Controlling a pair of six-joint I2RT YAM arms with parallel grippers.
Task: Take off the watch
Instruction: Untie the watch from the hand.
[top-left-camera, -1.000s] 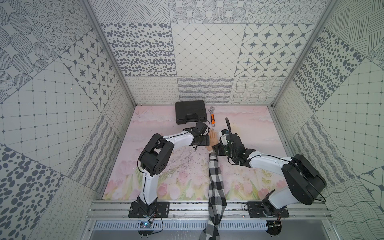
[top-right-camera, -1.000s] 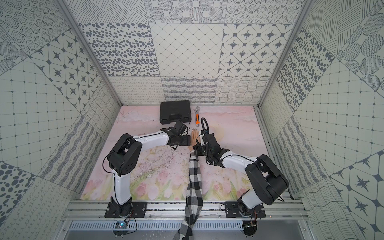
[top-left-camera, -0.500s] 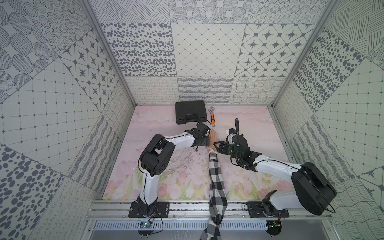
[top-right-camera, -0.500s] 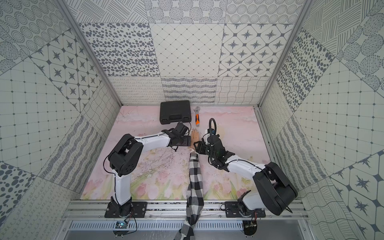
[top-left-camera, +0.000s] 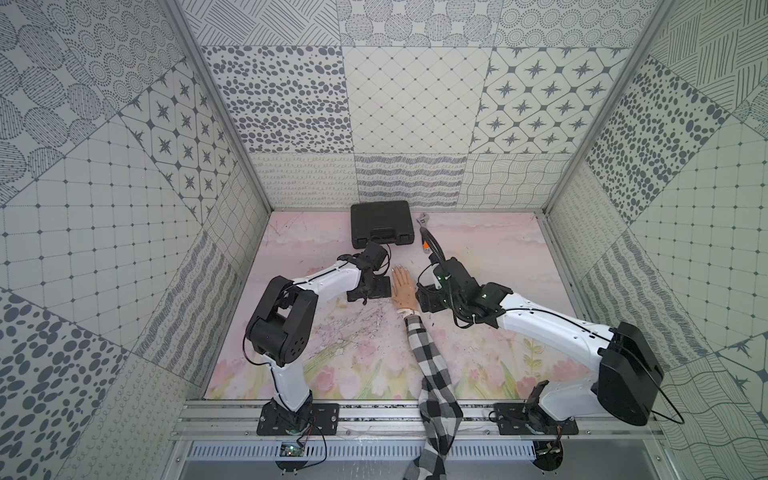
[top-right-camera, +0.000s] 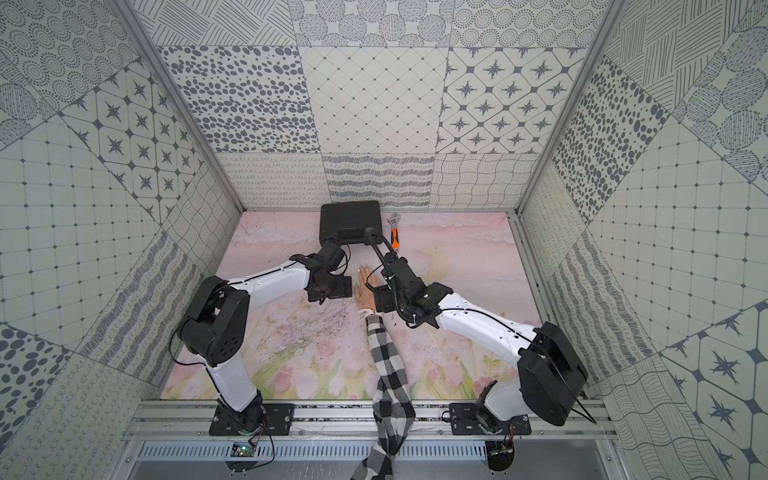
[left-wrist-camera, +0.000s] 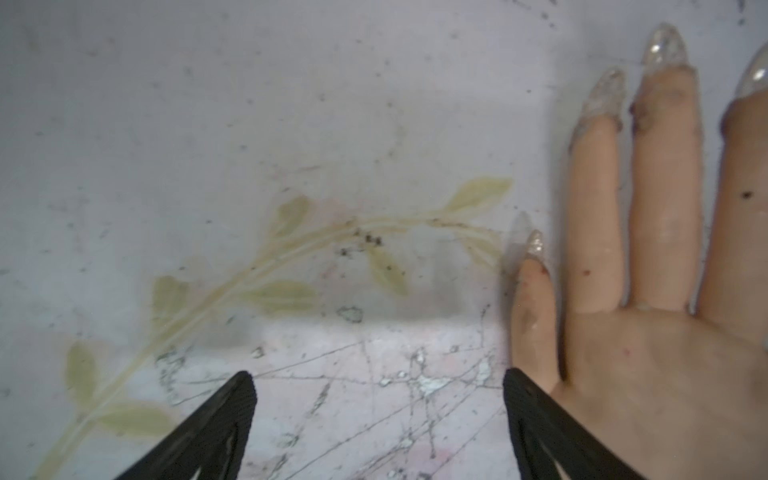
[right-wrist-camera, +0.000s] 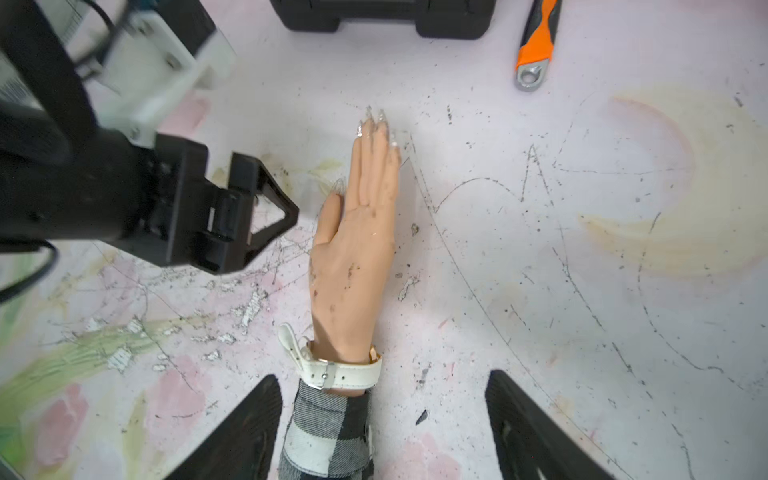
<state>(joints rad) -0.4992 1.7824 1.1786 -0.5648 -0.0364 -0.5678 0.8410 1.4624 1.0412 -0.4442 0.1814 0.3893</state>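
The watch (right-wrist-camera: 332, 370) sits buckled round the wrist of the mannequin hand (right-wrist-camera: 353, 257), which lies flat on the table (right-wrist-camera: 582, 249); its pale strap shows the buckle upward and the free end sticks out loose on one side, while the face is mostly hidden at the wrist's edge. The right tool (right-wrist-camera: 382, 378) is well above the wrist with its jaws apart and gripping nothing; the strap and the checked sleeve (right-wrist-camera: 328, 432) appear in the gap. The left tool (left-wrist-camera: 377, 374) is low beside the hand, jaws apart too and empty, one fingertip just beside the hand's edge. I judge the step to be the approach to the strap, with nothing undone yet; the next move asks for a fine pinch on the loose strap end, to pull it back out of the buckle, with the other tool steadying the hand so it does not slide.
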